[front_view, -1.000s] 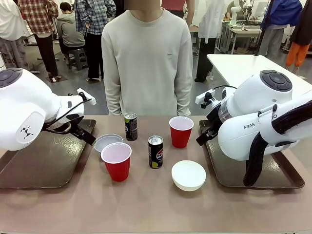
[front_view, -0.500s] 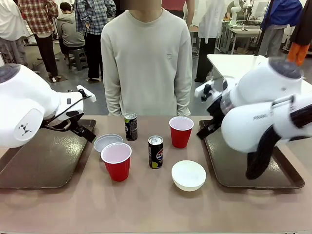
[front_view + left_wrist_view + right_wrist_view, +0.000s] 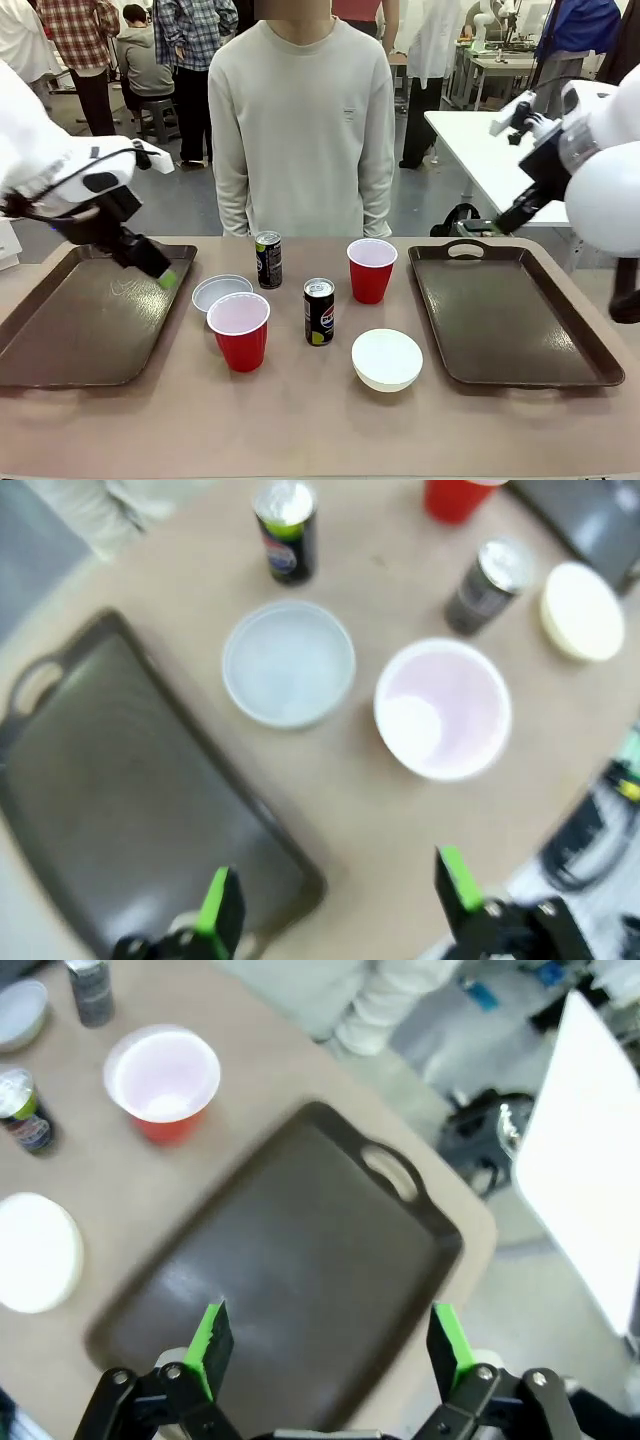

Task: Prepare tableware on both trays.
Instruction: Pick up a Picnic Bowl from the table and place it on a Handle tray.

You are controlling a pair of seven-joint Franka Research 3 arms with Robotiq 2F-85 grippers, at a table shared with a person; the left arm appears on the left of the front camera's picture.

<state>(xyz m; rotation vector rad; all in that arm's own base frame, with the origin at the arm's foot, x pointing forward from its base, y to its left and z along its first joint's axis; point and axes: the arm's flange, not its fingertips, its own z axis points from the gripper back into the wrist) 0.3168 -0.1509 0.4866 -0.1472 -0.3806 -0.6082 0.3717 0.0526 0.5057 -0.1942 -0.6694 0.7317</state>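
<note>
At left, we see the left gripper (image 3: 337, 880), fingers wide apart, above the inner edge of the left tray (image 3: 70, 330). Between the two trays we count two white bowls (image 3: 221, 291) (image 3: 387, 358), two red cups (image 3: 238, 335) (image 3: 371, 275) and two black cans (image 3: 267, 260) (image 3: 319, 312), all standing on the table (image 3: 300, 430). At right, the right gripper (image 3: 325, 1335), equally spread, hangs over the right tray (image 3: 510, 320).

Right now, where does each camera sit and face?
Front: robot's side, facing the person across the table; left arm, right arm show.
Left wrist: looks down past the open left end effector at the left tray.
Right wrist: looks down past the open right end effector at the right tray.
Wrist views share the far red cup.
</note>
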